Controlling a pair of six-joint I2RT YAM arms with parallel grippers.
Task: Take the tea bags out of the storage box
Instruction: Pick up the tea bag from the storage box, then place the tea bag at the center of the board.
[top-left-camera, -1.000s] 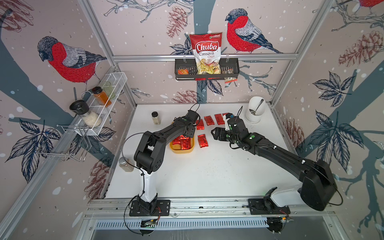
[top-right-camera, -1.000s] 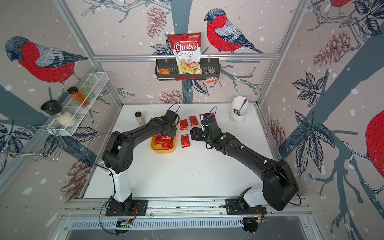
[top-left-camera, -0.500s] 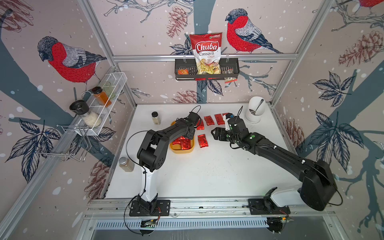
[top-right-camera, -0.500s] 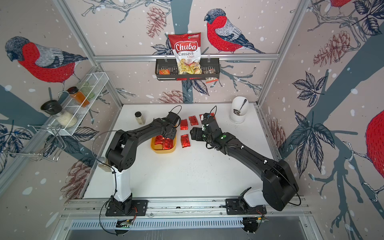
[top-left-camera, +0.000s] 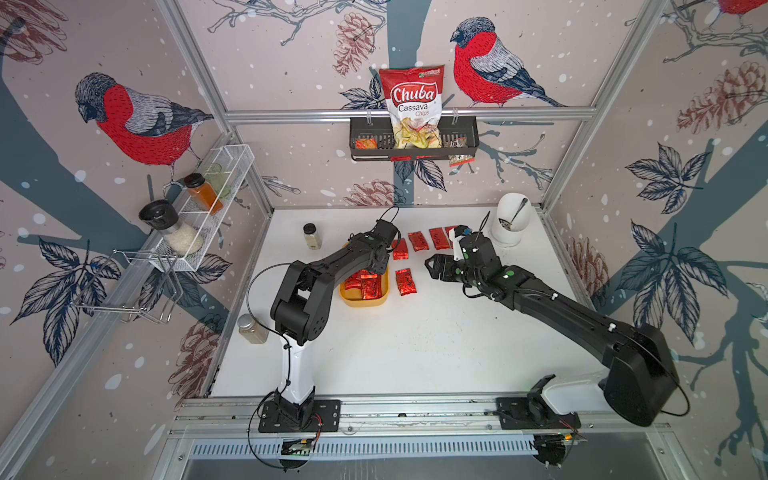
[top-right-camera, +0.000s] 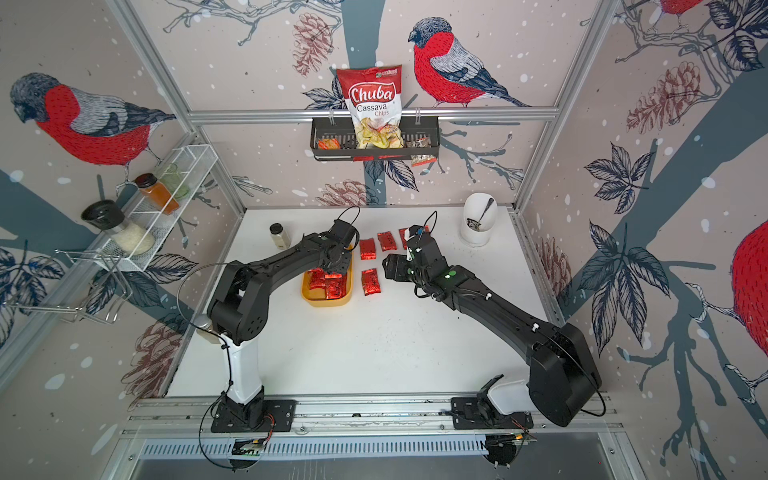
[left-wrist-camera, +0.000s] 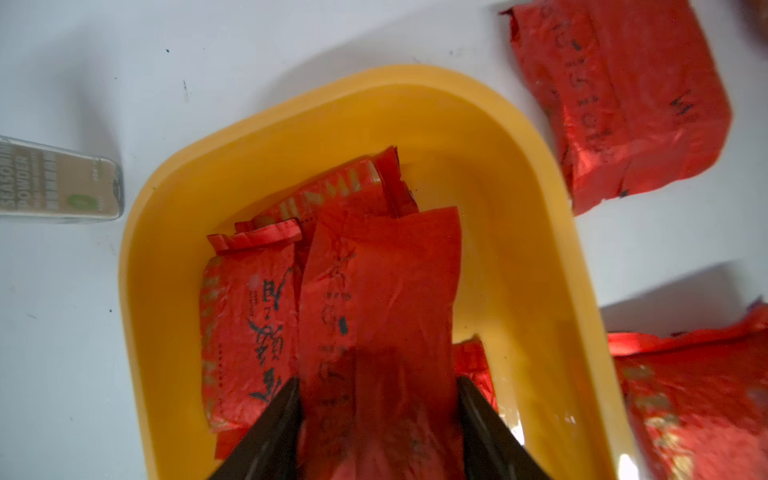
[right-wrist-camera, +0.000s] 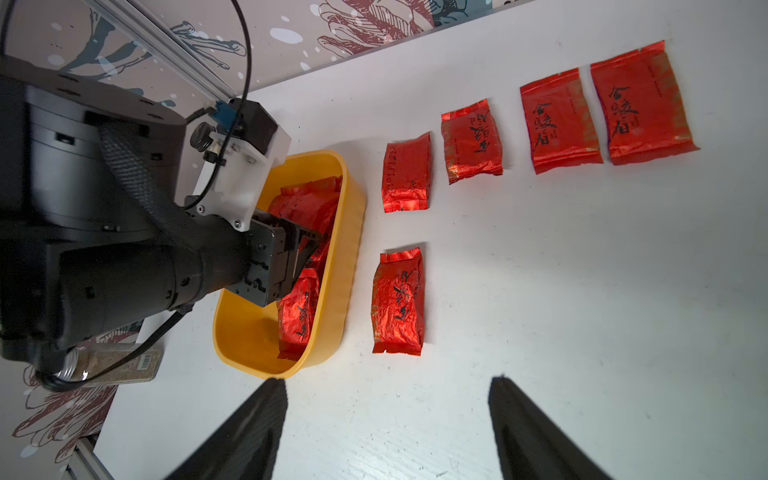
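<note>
- Left wrist view: the left gripper (left-wrist-camera: 377, 380) stands low inside the storage box (left-wrist-camera: 490, 166). Its jaws pinch one tea bag (left-wrist-camera: 374, 291) by its long edges, having narrowed from a wider spread within the last second.
- The pinched tea bag overlaps the other tea bags (left-wrist-camera: 245, 324) left in the box. Whether it has lifted clear of them cannot be told.
- Right wrist view: outside the box lie a row of four tea bags (right-wrist-camera: 471, 141) and a single tea bag (right-wrist-camera: 399, 301) just beside the box wall, all flat on the table (right-wrist-camera: 582, 291).
- In both top views nothing new has joined those on the table since a second ago, and the left arm has barely shifted.
- The right gripper (right-wrist-camera: 386, 379) hovers over bare table near the single tea bag. Its jaws are spread and empty, and it is in the same place as before.
- Reading: a sixth extraction has begun. A lift and a carry to the table would follow, and several sachets remain inside, so the task is well short of done.
</note>
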